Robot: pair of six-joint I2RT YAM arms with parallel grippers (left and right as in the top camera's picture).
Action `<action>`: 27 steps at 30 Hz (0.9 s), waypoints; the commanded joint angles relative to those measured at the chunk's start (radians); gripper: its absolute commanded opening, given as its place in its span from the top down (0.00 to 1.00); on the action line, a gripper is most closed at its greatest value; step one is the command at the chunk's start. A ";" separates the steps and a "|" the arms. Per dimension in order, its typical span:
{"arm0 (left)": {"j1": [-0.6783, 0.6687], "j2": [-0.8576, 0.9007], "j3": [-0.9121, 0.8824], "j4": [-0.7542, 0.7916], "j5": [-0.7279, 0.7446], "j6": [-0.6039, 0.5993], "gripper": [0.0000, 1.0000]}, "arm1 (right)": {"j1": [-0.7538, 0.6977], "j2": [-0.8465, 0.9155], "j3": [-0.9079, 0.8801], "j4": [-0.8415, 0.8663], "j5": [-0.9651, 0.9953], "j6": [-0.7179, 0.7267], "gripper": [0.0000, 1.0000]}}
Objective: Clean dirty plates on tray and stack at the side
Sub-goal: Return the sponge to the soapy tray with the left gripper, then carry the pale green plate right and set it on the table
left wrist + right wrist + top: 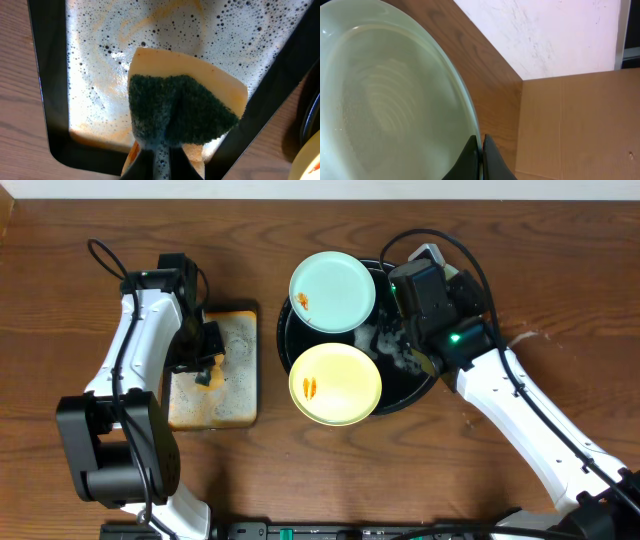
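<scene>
My right gripper (481, 146) is shut on the rim of a pale blue-green plate (385, 100), held tilted on edge over the round black tray (405, 388). Seen from overhead, that gripper (465, 285) hangs over the tray's right half. Two more plates rest on the tray: a pale blue-green one (333, 290) at the back and a pale yellow one (335, 385) at the front, each with a small orange smear. My left gripper (161, 159) is shut on a yellow sponge (187, 107) with a green scouring face, just above the soapy metal tray.
The rectangular rust-stained metal tray (235, 385), covered in foam, lies left of the black tray, with my left gripper (207, 368) over it. A cardboard box (575, 125) stands beyond the table's edge, against a pale wall. The table is bare brown wood.
</scene>
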 commanded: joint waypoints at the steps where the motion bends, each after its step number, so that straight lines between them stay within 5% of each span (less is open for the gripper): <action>1: 0.003 0.001 0.000 -0.003 -0.009 0.017 0.92 | 0.008 -0.002 -0.002 0.009 0.034 0.000 0.99; 6: 0.003 0.001 0.000 -0.003 -0.009 0.017 0.92 | 0.008 -0.002 -0.002 0.009 0.039 0.006 0.99; 12: 0.003 0.001 0.000 -0.006 -0.009 0.017 0.92 | -0.034 -0.012 0.001 0.002 -0.007 0.185 0.99; 18: 0.003 0.001 0.000 -0.013 -0.009 0.017 0.92 | -0.042 -0.051 0.006 0.007 -0.170 0.175 0.99; 27: 0.003 0.001 0.000 -0.014 -0.009 0.016 0.92 | -0.012 -0.021 0.002 0.039 0.021 0.057 0.99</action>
